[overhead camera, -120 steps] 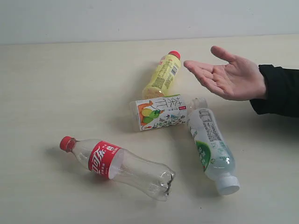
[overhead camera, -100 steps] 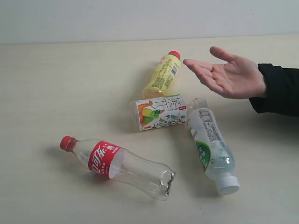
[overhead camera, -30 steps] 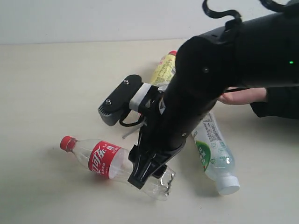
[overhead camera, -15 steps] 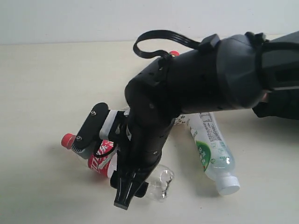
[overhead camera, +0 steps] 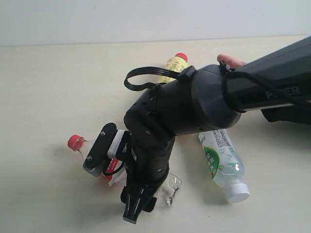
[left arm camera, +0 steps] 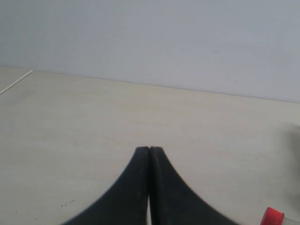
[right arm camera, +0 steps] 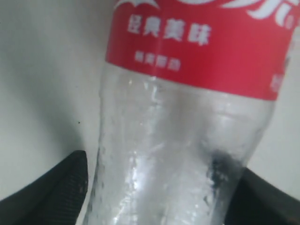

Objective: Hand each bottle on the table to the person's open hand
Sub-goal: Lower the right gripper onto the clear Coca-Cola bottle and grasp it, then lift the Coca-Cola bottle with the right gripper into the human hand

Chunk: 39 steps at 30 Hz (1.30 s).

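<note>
The clear bottle with the red cap [overhead camera: 75,141] and red label [right arm camera: 197,47] lies on the table [overhead camera: 48,87]. My right gripper [overhead camera: 138,206] reaches down over its clear body [right arm camera: 173,154], open, with one finger on each side [right arm camera: 164,168]. Behind the arm I see the top of the yellow bottle [overhead camera: 176,61]. The white-capped bottle [overhead camera: 221,160] lies to the right. Only a fingertip of the person's hand [overhead camera: 231,60] shows past the arm. The fruit-label bottle is hidden. My left gripper [left arm camera: 149,149] is shut and empty above bare table, with a red cap [left arm camera: 272,216] at the edge of its view.
The right arm's black bulk [overhead camera: 194,107] covers the middle of the table. A black sleeve [overhead camera: 286,114] lies at the right edge. A pale wall [overhead camera: 146,19] runs behind the table's far edge.
The right arm has come in from the right and dropped lower and leftward onto the red-label bottle, whose cap end has shifted slightly right. The arm now hides most of the hand.
</note>
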{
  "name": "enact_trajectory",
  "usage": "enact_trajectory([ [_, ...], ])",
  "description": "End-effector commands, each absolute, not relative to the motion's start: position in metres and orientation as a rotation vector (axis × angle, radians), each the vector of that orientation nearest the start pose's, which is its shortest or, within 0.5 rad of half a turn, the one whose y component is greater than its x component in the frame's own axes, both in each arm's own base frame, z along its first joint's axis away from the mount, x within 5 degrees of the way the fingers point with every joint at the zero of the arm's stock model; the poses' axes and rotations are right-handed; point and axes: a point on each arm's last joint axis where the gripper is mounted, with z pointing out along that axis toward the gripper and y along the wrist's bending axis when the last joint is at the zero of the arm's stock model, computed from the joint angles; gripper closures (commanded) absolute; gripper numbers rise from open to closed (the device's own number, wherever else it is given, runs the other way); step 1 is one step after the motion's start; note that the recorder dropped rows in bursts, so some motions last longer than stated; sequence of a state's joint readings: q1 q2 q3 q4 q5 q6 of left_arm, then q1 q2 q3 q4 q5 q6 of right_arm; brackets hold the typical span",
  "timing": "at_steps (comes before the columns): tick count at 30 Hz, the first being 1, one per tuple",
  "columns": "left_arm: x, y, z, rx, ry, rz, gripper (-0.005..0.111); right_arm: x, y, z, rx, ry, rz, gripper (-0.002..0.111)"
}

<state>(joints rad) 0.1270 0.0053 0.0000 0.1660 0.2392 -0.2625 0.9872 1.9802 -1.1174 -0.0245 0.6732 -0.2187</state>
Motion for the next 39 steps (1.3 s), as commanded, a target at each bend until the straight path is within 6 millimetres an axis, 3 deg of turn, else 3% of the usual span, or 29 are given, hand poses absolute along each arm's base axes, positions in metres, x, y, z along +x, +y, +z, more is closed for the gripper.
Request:
enact_trajectory([
  [1, 0.054, 0.011, 0.192, -0.223, 1.704, 0.059, 0.107, 0.197, 0.297, 0.117, -1.692, 2.484, 0.052, 0.044],
  [4, 0.054, 0.011, 0.192, -0.223, 1.704, 0.059, 0.107, 0.197, 0.296, 0.117, -1.681, 2.495, 0.052, 0.062],
  [9, 0.054, 0.011, 0.192, -0.223, 1.704, 0.059, 0.107, 0.194, 0.294, 0.124, -1.664, 2.531, 0.063, 0.107],
  [14, 0.054, 0.011, 0.192, -0.223, 1.704, 0.059, 0.107, 0.191, 0.294, 0.15, -1.553, 2.542, 0.142, 0.108],
  [22, 0.054, 0.011, 0.192, -0.223, 1.704, 0.059, 0.107, 0.172, 0.268, 0.24, -1.276, 2.563, 0.29, 0.108],
  [27, 0.054, 0.011, 0.192, -0.223, 1.704, 0.059, 0.107, 0.154, 0.227, 0.302, -1.125, 2.51, 0.272, 0.108],
  [28, 0.054, 0.011, 0.192, -0.223, 1.704, 0.059, 0.107, 0.153, 0.206, 0.321, -0.994, 2.514, 0.245, 0.108],
  [29, 0.054, 0.011, 0.192, -0.223, 1.706, 0.06, 0.107, 0.156, 0.196, 0.327, -0.933, 2.518, 0.224, 0.108],
  [30, 0.054, 0.011, 0.192, -0.223, 1.706, 0.06, 0.107, 0.161, 0.173, 0.339, -0.78, 2.534, 0.166, 0.108],
  [34, 0.054, 0.011, 0.192, -0.223, 1.706, 0.06, 0.107, 0.177, 0.125, 0.346, -0.457, 2.64, 0.044, 0.108],
  [39, 0.054, 0.011, 0.192, -0.223, 1.706, 0.06, 0.107, 0.208, 0.104, 0.327, -0.267, 2.753, -0.058, 0.108],
])
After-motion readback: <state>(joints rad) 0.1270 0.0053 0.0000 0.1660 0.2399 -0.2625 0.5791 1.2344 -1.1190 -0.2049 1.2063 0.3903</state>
